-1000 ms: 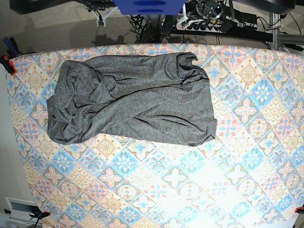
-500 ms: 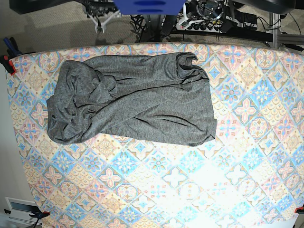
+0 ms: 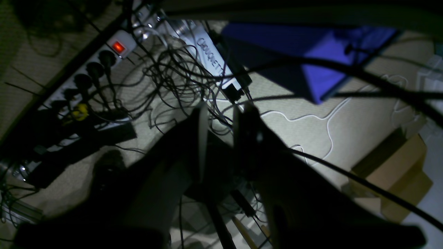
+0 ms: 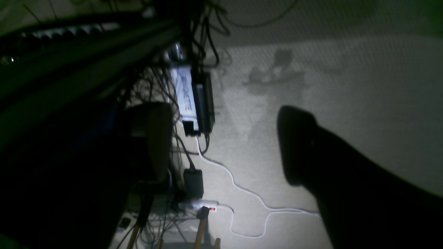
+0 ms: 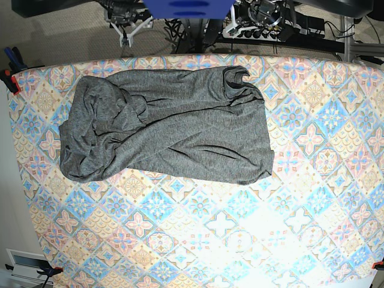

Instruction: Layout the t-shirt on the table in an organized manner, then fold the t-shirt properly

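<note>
The dark grey t-shirt (image 5: 168, 129) lies crumpled on the table (image 5: 312, 198), in its far left half. Its neckline (image 5: 237, 81) is at the far right of the cloth, and the left part is bunched in folds. My right gripper (image 4: 225, 141) is open and empty over the carpet behind the table. Its white fingertips (image 5: 124, 39) show past the table's far edge. My left gripper (image 3: 219, 138) is empty over the cables behind the table, its fingers close together with only a narrow slit. Neither gripper touches the shirt.
Behind the table's far edge are a power strip (image 3: 116, 46), tangled cables (image 3: 180, 76) and a blue block (image 5: 189, 7). A cardboard box (image 3: 401, 180) stands on the carpet. Clamps (image 5: 11, 81) hold the patterned table cover at the left edge.
The right gripper's white fingers have come a little further into the base view, toward the table's far edge. The shirt has not moved.
</note>
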`<state>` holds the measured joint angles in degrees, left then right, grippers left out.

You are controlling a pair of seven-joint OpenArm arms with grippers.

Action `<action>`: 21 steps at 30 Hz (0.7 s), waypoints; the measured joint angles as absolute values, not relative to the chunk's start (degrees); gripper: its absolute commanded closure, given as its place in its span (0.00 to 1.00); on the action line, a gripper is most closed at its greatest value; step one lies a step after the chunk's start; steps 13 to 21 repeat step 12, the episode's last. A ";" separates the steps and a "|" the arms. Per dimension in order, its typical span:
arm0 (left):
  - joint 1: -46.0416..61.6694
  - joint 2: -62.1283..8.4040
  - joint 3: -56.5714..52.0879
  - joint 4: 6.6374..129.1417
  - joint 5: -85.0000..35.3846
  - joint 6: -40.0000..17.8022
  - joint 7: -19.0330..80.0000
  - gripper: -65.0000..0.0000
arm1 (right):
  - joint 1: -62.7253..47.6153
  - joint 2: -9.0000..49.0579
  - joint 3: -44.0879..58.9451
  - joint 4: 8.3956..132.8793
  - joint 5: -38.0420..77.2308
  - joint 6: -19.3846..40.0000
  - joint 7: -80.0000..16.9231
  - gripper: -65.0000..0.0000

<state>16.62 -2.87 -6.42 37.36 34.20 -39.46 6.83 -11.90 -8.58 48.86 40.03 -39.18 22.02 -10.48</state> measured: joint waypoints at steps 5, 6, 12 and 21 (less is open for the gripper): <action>16.49 -2.87 -6.37 37.36 34.22 -39.46 6.83 0.82 | -12.38 -8.60 48.86 39.99 -39.20 22.04 -10.74 0.30; 16.49 -2.87 -6.37 37.36 34.22 -39.46 6.85 0.82 | -12.34 -8.58 48.86 39.97 -39.22 22.02 -10.72 0.30; 16.34 -2.87 -6.37 37.32 34.20 -39.46 6.83 0.82 | -7.46 -8.60 48.82 39.86 -39.38 21.89 -10.24 0.30; 16.34 -2.87 -6.37 37.32 34.20 -39.46 6.83 0.82 | -7.46 -8.60 48.82 39.86 -39.38 21.89 -10.24 0.30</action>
